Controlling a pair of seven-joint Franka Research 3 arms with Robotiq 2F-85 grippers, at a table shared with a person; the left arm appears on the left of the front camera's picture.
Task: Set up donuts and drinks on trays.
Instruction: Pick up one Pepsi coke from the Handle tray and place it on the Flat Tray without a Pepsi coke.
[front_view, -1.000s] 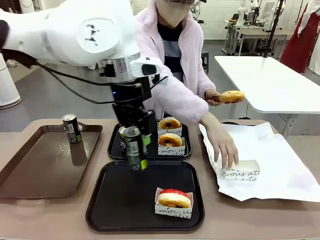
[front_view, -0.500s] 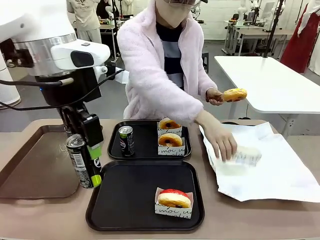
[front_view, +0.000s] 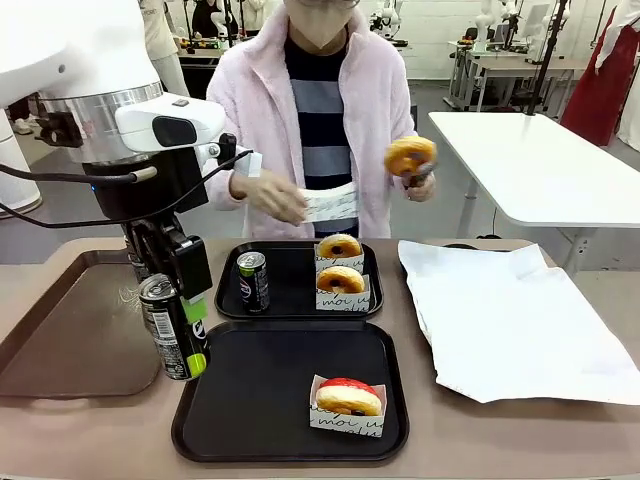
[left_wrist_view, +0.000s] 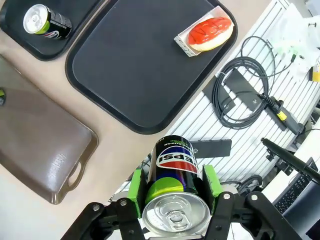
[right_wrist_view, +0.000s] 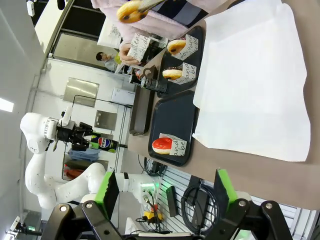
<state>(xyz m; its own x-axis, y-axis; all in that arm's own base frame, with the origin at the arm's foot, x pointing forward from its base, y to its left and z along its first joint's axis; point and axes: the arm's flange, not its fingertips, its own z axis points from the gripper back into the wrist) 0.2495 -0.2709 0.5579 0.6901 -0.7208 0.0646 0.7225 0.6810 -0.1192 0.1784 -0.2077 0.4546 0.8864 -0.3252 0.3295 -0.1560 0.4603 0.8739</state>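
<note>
One can (front_view: 253, 281) shares far tray (front_view: 228, 300) with, seemingly, two donuts (front_view: 340, 279).

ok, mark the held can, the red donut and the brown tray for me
held can (front_view: 173, 330), front view, middle of its side, below the gripper fingers
red donut (front_view: 348, 396), front view, top of the glaze
brown tray (front_view: 70, 340), front view, bare floor

Big brown tray (front_view: 70, 340) sits on the left of the desk (front_view: 500, 440), white paper sheet (front_view: 520, 320) spread out on the right.
</note>
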